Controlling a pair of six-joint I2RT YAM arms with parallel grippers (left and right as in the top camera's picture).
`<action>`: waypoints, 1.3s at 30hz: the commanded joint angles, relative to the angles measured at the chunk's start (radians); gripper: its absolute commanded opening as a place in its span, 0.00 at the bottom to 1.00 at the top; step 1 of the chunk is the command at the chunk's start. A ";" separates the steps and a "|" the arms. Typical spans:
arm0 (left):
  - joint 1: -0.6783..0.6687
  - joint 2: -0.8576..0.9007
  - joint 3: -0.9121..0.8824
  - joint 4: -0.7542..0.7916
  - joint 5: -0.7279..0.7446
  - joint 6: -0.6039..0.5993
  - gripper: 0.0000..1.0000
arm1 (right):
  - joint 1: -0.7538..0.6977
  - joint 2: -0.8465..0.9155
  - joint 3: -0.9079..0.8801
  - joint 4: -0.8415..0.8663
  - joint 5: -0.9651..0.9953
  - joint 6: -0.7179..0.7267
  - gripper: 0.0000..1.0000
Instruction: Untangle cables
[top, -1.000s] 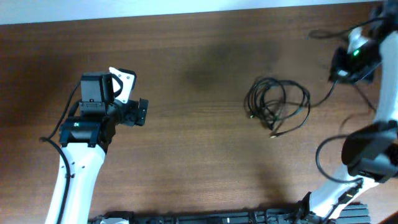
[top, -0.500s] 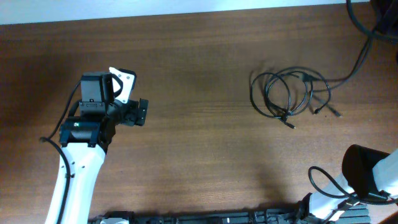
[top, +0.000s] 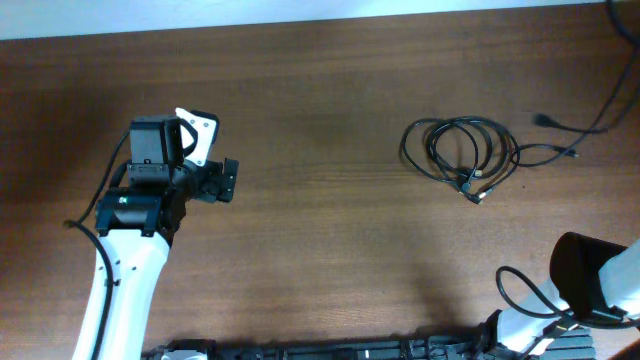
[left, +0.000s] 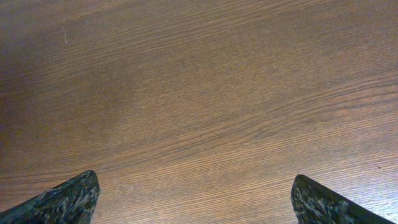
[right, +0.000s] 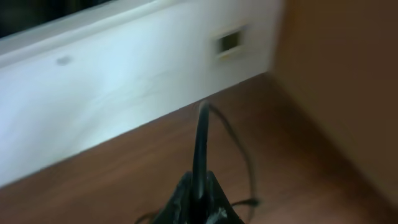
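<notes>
Cables (top: 466, 158) lie looped on the wooden table (top: 320, 270), right of centre, one strand trailing toward the upper right. Right gripper (right: 198, 198) pinches a strand; left gripper (left: 193, 186) is spread wide over wood.

Blur turns the right gripper (right: 198, 199) into a dark smear cropped at the bottom edge, with a strand of the cables (right: 200, 140) rising from its pinch. Overhead it lies outside the frame. Of the left gripper (left: 196, 200) only fingertips show, cut by the lower corners.
</notes>
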 joint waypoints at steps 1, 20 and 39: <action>0.006 -0.011 0.003 0.002 0.014 0.011 0.99 | -0.067 -0.006 0.013 0.034 0.228 0.022 0.04; 0.006 -0.011 0.003 0.002 0.014 0.011 0.99 | -0.797 -0.001 0.012 0.132 -0.031 0.152 0.04; 0.006 -0.011 0.003 0.002 0.014 0.011 0.99 | -0.808 0.132 -0.496 0.119 -0.154 0.062 0.09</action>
